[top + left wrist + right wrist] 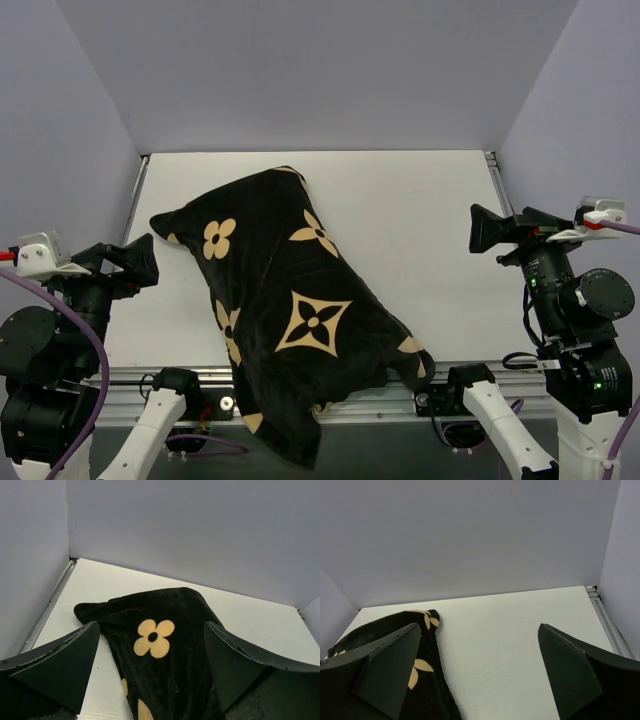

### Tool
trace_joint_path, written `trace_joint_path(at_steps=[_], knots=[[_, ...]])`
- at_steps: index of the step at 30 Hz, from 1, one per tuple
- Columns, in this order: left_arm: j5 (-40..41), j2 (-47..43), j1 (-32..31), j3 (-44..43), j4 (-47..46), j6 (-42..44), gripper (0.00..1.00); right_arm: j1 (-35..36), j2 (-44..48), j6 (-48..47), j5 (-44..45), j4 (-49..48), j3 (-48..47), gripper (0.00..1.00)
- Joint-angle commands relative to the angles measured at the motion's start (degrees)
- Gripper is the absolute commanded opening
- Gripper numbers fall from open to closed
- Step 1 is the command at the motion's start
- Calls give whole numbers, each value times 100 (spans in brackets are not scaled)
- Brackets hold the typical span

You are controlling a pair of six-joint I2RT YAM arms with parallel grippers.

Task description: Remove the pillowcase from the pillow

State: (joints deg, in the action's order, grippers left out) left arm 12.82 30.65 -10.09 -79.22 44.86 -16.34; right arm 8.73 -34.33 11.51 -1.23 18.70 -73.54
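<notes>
The black pillowcase (290,300) with tan flower and star motifs lies diagonally across the white table, bulging, its near end hanging over the front edge. It also shows in the left wrist view (160,655) and at the left of the right wrist view (420,675). The white pillow is hidden inside it. My left gripper (140,262) is open and empty at the left side, apart from the fabric. My right gripper (487,232) is open and empty at the right side, well clear of the pillowcase.
The white table (420,250) is walled by grey panels at the back and both sides. A metal rail (400,400) runs along the front edge between the arm bases. Metal strips line the left edge (135,200) and right edge (495,175).
</notes>
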Motion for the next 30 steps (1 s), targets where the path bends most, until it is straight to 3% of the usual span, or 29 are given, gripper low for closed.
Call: trace_joint_path(at_steps=[1, 10, 19, 23, 25, 30], knots=[[-16, 19, -28, -50, -21, 43, 94, 41, -48, -26, -148, -261, -38, 100], [-253, 265, -28, 178, 23, 17, 94, 41, -451, 229, -1000, -367, 252, 100], [-684, 748, -28, 943, -223, -290, 94, 137, -1839, 869, -2890, -595, 770, 100], [-965, 1267, -20, 1495, -372, -458, 94, 1110, -2752, 924, -2419, -709, 911, 100], [-1141, 1521, -20, 1725, -609, -598, 94, 1943, -3070, 984, -1846, -858, 911, 100], [-1571, 1882, -20, 2558, -1276, -1010, 94, 2729, -4203, 1450, -2012, -2068, 1096, 100]])
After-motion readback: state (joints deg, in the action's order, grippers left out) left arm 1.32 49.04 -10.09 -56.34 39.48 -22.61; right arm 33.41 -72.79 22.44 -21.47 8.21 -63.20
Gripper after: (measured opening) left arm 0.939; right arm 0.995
